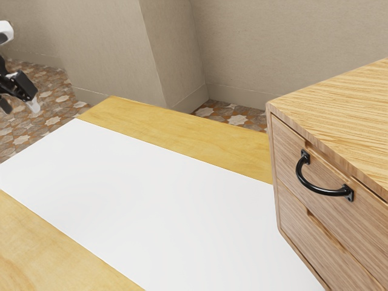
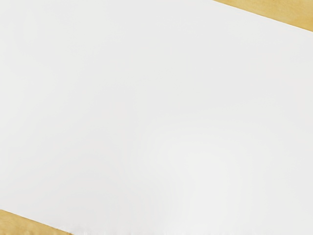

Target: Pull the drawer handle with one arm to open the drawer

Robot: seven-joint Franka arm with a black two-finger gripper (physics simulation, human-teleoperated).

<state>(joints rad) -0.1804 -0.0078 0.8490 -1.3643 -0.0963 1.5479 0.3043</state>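
Note:
A wooden drawer cabinet (image 1: pixel 339 121) stands on the table at the exterior view's right. Its upper drawer front (image 1: pixel 364 209) sits flush with the cabinet and carries a black curved handle (image 1: pixel 320 180). My gripper (image 1: pixel 19 105) hangs at the far left edge of the exterior view, above the table's far end and far from the handle. Its fingers (image 1: pixel 33 106) stand apart, open, with nothing between them. Beneath my hand, the wrist view looks down on the white mat (image 2: pixel 156 117).
A large white mat (image 1: pixel 145 206) covers the middle of the yellow wooden table (image 1: pixel 182 130). The lower drawer front (image 1: pixel 321 248) sits below the handled one. Beige walls and a patterned tile floor (image 1: pixel 42 115) lie behind the table.

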